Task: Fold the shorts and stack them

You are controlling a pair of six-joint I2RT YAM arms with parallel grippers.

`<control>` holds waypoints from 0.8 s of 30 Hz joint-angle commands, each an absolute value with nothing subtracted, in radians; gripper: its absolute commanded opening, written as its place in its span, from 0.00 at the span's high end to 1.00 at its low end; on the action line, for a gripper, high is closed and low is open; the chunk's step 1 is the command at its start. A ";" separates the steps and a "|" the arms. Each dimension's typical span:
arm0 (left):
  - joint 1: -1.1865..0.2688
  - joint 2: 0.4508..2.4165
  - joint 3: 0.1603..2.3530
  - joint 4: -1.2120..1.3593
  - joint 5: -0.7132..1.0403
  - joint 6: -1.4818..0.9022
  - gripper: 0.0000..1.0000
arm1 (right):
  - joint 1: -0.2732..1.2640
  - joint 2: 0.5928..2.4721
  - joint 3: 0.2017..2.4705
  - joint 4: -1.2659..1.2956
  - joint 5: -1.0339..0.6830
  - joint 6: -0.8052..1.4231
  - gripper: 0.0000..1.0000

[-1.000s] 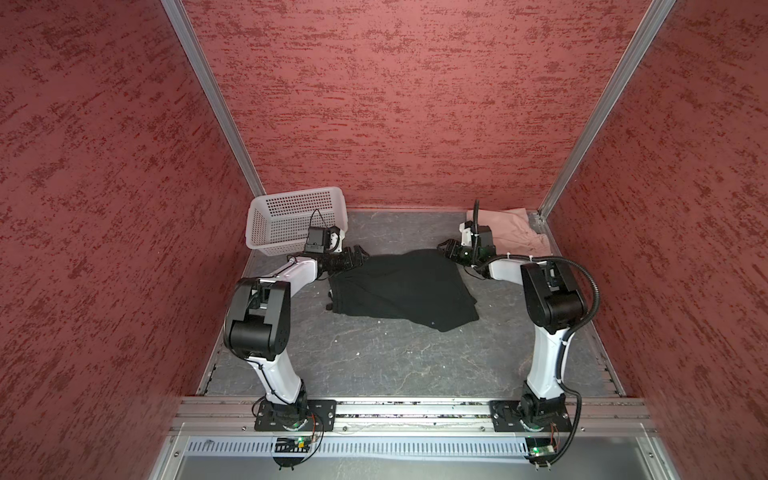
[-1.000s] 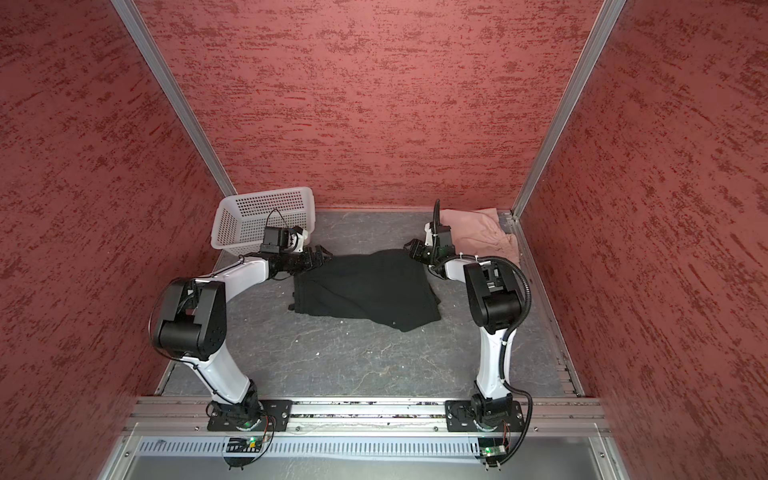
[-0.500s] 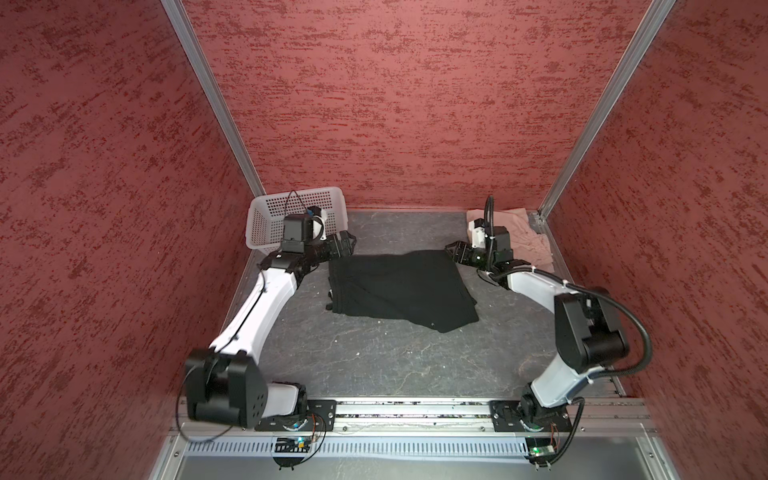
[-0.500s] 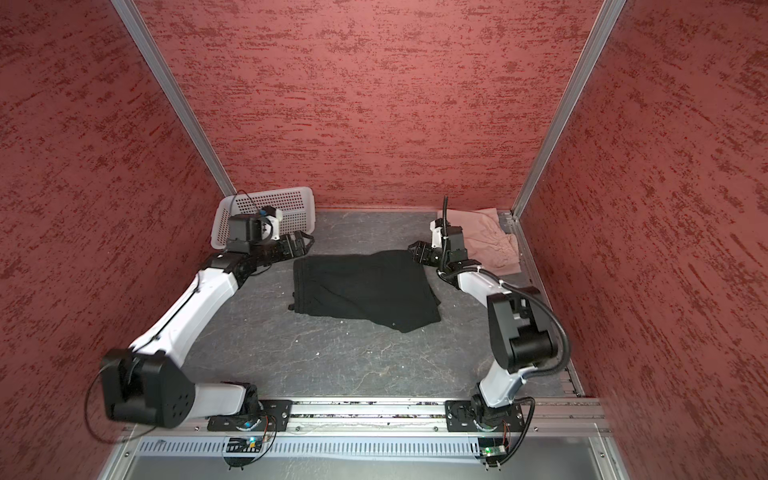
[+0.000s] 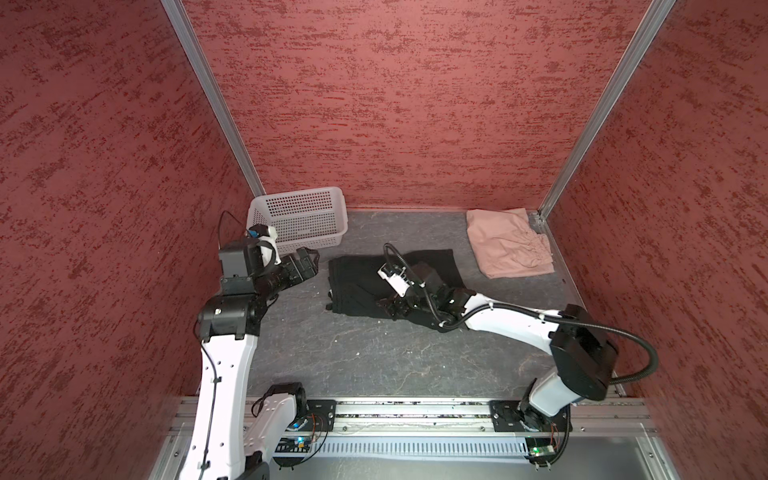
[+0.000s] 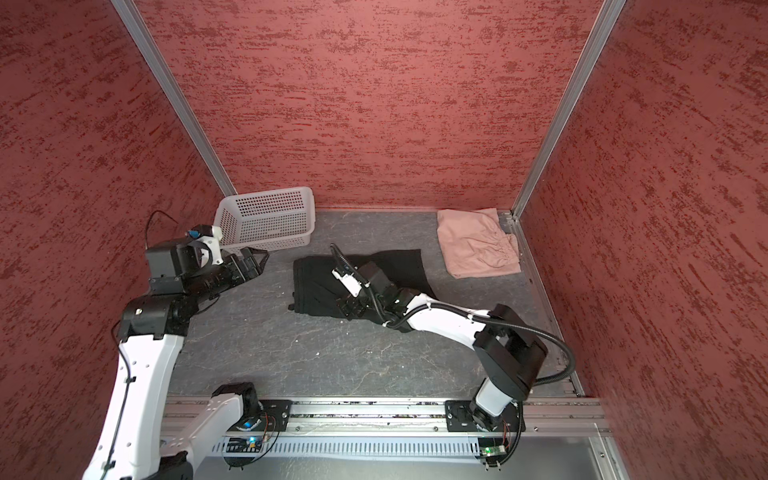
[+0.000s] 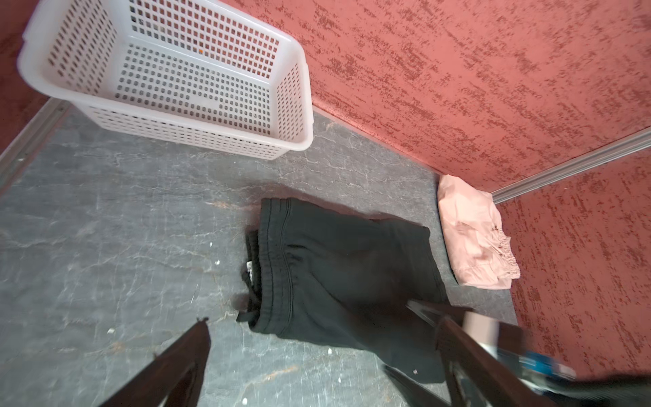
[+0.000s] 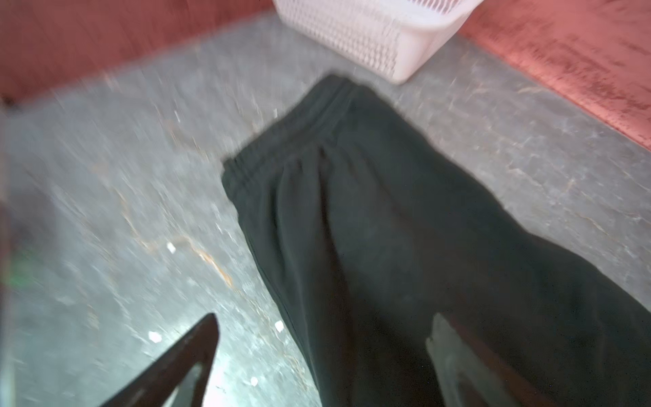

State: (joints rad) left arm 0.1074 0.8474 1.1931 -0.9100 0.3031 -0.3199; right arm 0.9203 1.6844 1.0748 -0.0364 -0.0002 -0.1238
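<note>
Since the black shorts point(image 5: 355, 282) lie folded over mid-bench point(image 5: 374, 361), waistband on the basket point(image 5: 307, 226) side, you're likely btwn folds. R pincer point(image 8: 324, 327) is moving well above their near edge, spread wide and gripping nothing. L pincer point(image 5: 308, 261) hovers fully open by the basket, clear of the cloth. Pink shorts point(image 5: 505, 249) lie folded in the far right corner. Next, prob.: pinch all black layers together, then fold them over again.
</note>
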 commanded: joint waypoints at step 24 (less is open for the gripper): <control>0.175 0.732 1.282 -1.074 0.418 -0.263 0.01 | 1.183 2.289 1.611 -0.061 0.457 -0.553 0.01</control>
